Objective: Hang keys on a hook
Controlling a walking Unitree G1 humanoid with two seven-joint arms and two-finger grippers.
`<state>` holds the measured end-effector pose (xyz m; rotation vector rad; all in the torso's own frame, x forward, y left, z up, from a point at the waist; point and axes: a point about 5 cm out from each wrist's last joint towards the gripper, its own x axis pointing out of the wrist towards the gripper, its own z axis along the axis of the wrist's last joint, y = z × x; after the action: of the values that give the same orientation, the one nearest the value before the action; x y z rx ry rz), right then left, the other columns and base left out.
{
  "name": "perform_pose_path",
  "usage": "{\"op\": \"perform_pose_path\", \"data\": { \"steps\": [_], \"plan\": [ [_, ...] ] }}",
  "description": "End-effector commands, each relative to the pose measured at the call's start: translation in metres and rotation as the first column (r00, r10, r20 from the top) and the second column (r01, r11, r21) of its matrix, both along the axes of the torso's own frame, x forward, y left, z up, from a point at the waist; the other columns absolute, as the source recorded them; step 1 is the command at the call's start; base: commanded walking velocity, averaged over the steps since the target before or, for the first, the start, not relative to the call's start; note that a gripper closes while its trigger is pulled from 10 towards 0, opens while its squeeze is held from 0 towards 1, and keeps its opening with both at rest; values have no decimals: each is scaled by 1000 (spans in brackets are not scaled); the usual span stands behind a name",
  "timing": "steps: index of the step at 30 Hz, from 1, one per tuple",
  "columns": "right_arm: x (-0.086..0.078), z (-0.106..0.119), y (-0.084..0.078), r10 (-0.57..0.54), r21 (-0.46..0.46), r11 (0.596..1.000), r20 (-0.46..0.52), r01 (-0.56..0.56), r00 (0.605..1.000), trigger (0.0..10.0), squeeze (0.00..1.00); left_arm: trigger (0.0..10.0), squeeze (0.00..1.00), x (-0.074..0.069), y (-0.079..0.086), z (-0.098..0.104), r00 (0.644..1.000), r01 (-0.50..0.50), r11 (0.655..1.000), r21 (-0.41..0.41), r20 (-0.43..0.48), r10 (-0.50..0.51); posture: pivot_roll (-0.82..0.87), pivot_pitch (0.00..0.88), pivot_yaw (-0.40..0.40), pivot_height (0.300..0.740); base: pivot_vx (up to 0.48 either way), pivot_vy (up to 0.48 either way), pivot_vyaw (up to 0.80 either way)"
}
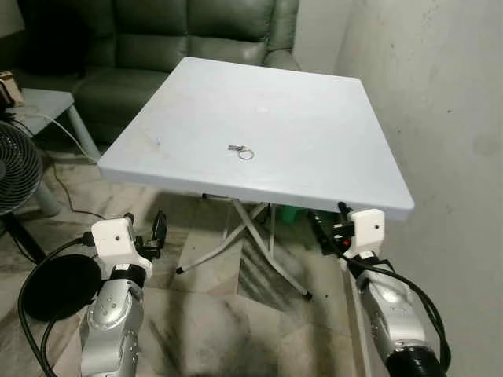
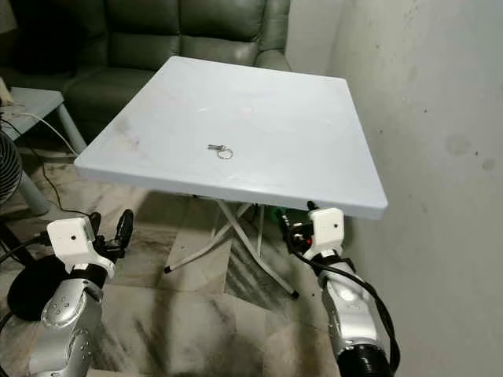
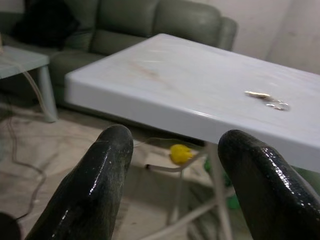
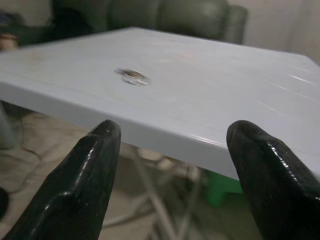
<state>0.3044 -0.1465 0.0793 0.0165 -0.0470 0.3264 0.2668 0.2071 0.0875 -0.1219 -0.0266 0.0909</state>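
Here, the keys [image 1: 241, 151] lie near the middle of the white table [image 1: 330, 169]; the left claw [image 1: 145, 225] and right claw [image 1: 326, 225] are held open just short of its front edge, both empty.

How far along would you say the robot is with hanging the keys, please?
Nothing looks done yet: the keys lie on the white table, untouched. In hand: the left gripper and right gripper are held open just short of the table's near edge, facing it. Left to do: reach forward, grasp the keys, find a hook and hang them.
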Motion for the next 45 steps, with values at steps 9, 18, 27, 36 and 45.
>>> {"op": "perform_pose_path", "data": {
  "steps": [9, 18, 27, 36, 45],
  "plan": [
    [1, 3, -7, -8, -14, 1000, 4, 8, 1000, 10000, 0, 10000, 0, 2, -6, 3, 1000, 11, 1000, -10, 9, -11, -65, 15, -52, 740, 0, 480, 0],
    [0, 3, -8, -9, -16, 1000, 4, 9, 1000, 10000, 0, 10000, 0, 2, -7, 4, 1000, 7, 1000, -7, 14, -7, -68, 23, -54, 740, 0, 320, 0],
    [0, 3, -9, -11, -23, 1000, 0, 11, 1000, 10000, 0, 10000, 0, 1, -8, 2, 1000, 12, 1000, 1, -4, -12, -67, 26, -57, 740, 0, 0, 0],
    [-1, 4, -8, -10, -24, 1000, -3, 10, 1000, 10000, 0, 10000, 0, -1, -8, 1, 1000, 19, 1000, -2, -21, -19, -65, 31, -56, 740, 30, 0, 0],
    [-1, 3, -7, -8, -21, 1000, -4, 8, 1000, 10000, 0, 10000, 0, 0, -8, 0, 999, 26, 1000, -5, -35, -26, -64, 26, -54, 740, 312, 0, 0]
  ]
}}
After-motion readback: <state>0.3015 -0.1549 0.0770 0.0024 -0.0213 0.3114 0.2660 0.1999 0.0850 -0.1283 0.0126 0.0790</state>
